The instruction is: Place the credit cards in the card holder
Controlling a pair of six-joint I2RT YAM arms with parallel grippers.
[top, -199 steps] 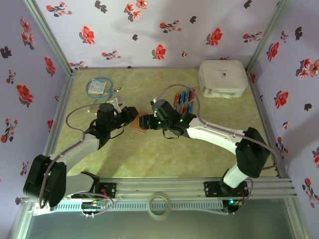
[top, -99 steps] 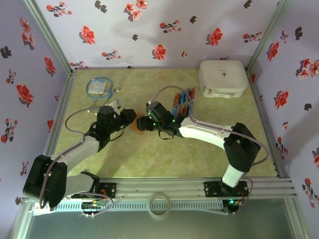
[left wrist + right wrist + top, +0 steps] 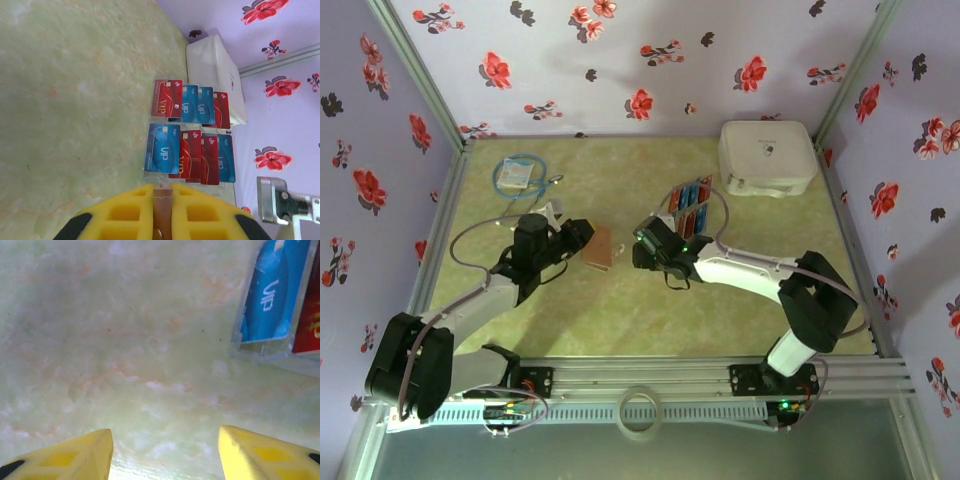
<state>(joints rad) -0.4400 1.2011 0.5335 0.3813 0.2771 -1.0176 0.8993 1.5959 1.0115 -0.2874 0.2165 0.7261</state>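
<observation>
The card holder [image 3: 599,247], a small brown wallet, hangs over the table's middle with my left gripper [image 3: 578,238] shut on its left edge. In the left wrist view that brown edge [image 3: 163,210] is pinched between the yellow pads of the left gripper [image 3: 163,189]. The credit cards [image 3: 688,205], red and blue, stand in two rows in a clear rack [image 3: 190,135]. My right gripper [image 3: 642,250] is open and empty, just right of the card holder and apart from it. The right gripper [image 3: 165,437] hovers over bare table, with a blue card [image 3: 270,295] at the upper right.
A big white box [image 3: 767,157] sits at the back right, behind the card rack. A coiled blue stethoscope [image 3: 518,175] lies at the back left. Flowered walls close in the table on three sides.
My right gripper has pulled back to the right, away from the card holder, and its jaws have narrowed somewhat. The left gripper has kept its hold on the card holder in place.
</observation>
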